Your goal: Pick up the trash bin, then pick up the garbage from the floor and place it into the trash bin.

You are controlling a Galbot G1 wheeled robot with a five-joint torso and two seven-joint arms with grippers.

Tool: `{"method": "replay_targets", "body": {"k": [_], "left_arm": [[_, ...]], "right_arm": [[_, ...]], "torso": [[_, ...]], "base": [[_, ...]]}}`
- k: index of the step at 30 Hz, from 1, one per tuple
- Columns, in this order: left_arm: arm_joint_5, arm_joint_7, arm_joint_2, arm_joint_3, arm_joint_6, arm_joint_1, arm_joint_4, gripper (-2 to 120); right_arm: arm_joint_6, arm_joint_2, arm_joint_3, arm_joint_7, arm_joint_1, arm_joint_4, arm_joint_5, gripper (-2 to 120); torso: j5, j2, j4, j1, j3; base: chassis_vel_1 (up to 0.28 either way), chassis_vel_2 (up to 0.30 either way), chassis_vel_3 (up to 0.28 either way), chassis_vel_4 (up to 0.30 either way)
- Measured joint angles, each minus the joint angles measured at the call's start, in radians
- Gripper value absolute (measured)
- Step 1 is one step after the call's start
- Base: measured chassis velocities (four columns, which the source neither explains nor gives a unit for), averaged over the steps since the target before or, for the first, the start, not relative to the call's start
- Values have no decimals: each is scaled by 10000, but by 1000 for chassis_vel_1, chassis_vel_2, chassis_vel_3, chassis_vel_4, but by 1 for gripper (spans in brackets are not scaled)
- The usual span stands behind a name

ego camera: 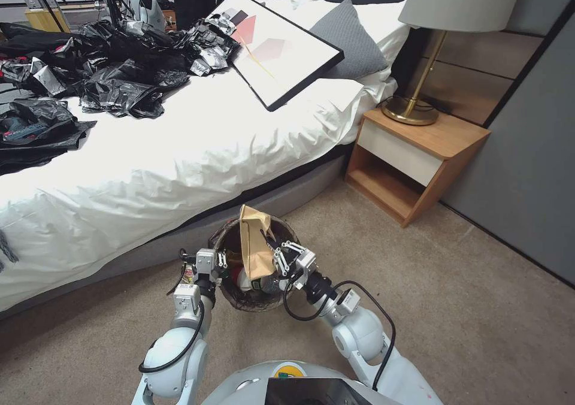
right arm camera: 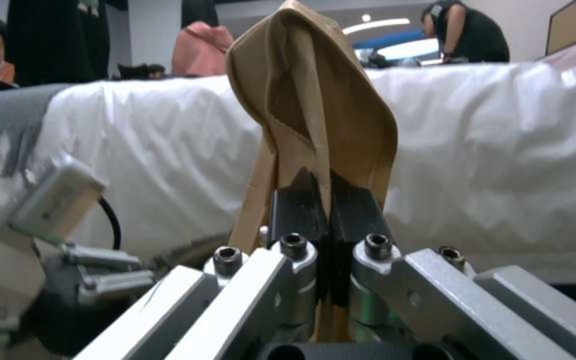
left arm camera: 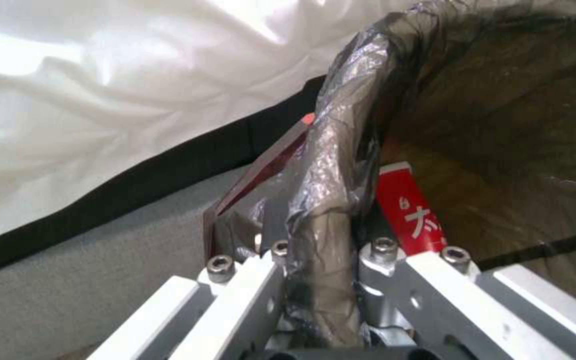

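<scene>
While my left gripper clamps the bag-wrapped rim of the trash bin, I hold it off the carpet beside the bed. Its smoky black liner is crinkled and glossy, folded over the edge between my fingers. My right gripper pinches a brown paper bag, creased and upright, standing in the bin's mouth. Inside the bin lies a red-and-white piece against the liner.
</scene>
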Motion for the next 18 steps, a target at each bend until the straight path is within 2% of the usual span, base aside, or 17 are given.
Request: {"method": "replay_targets", "body": {"k": [10, 13, 17, 18], "left_arm": [[-4, 2, 5, 3, 1, 4, -36, 3], [-4, 4, 2, 15, 2, 1, -37, 3], [-4, 6, 2, 15, 2, -1, -37, 3], [-4, 7, 2, 16, 2, -1, -37, 3]], "right_arm": [[-7, 41, -31, 88, 127, -682, -70, 2], [-42, 85, -66, 105, 111, -744, -187, 19], [-58, 114, -88, 107, 101, -744, -236, 28], [-72, 129, -94, 108, 101, -744, -250, 35]], "torso": [[0, 0, -1, 0, 0], [0, 0, -1, 0, 0], [0, 0, -1, 0, 0], [0, 0, -1, 0, 0]], "base": [[0, 0, 0, 0], [0, 0, 0, 0], [0, 0, 0, 0], [0, 0, 0, 0]]}}
